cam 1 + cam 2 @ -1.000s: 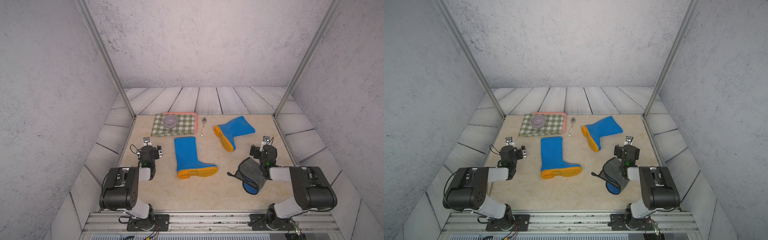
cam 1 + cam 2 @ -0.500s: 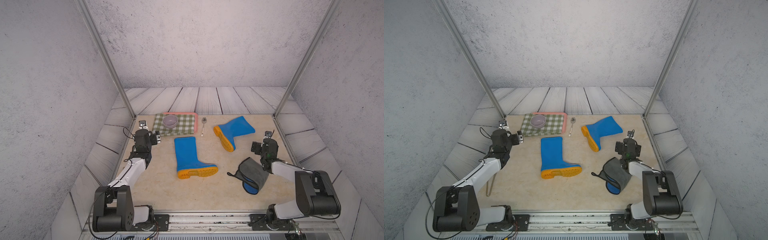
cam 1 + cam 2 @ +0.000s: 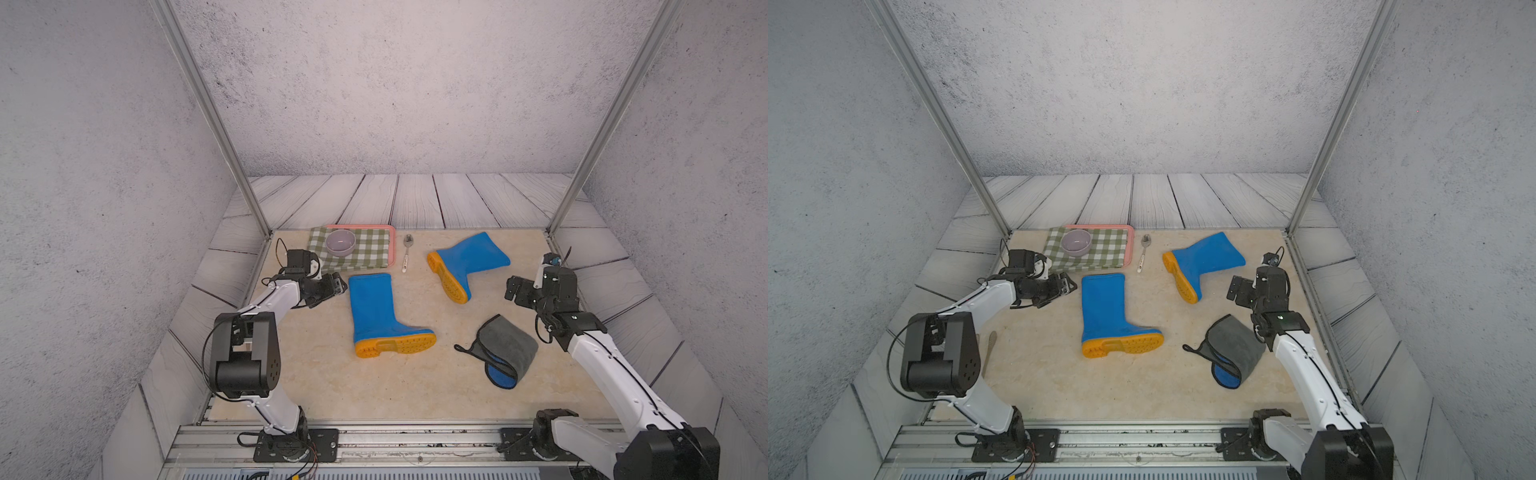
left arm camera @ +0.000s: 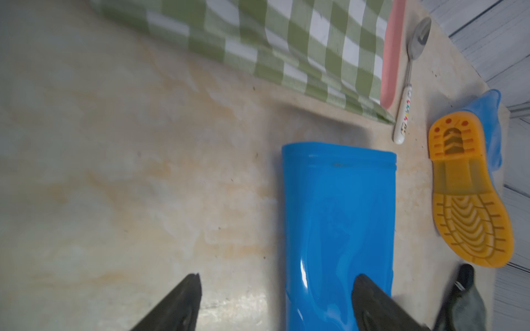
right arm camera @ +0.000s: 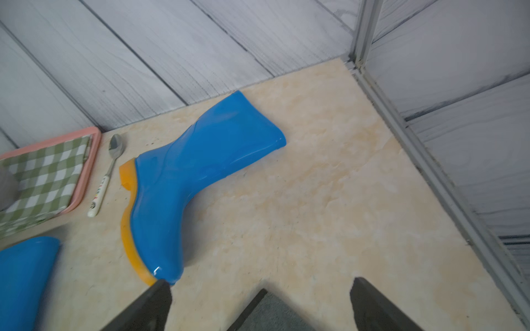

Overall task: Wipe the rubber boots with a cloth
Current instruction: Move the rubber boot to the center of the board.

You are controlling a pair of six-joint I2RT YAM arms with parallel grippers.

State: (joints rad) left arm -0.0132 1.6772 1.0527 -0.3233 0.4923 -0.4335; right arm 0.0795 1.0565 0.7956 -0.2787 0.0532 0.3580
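Note:
Both rubber boots lie on their sides on the beige table. The near boot (image 3: 374,316) (image 3: 1106,311) (image 4: 338,229) is in the middle, its yellow sole toward the front. The far boot (image 3: 469,259) (image 3: 1204,259) (image 5: 195,177) lies behind it to the right. The grey cloth (image 3: 505,347) (image 3: 1233,349) (image 5: 272,315), folded with a blue side showing, lies front right. My left gripper (image 3: 338,286) (image 3: 1069,284) (image 4: 278,279) is open at the left edge of the near boot's shaft, holding nothing. My right gripper (image 3: 513,291) (image 3: 1235,289) (image 5: 259,282) is open above the cloth's far corner.
At the back left, a pink tray (image 3: 390,249) holds a green-checked cloth (image 3: 365,253) and a grey bowl (image 3: 340,242). A spoon (image 3: 406,253) lies beside the tray. Metal posts (image 3: 557,224) stand at the table's back corners, and plank walls slope up on both sides.
My left arm has stretched out from the front left and swung right, up to the near boot's shaft. My right gripper has moved a little farther back, past the cloth.

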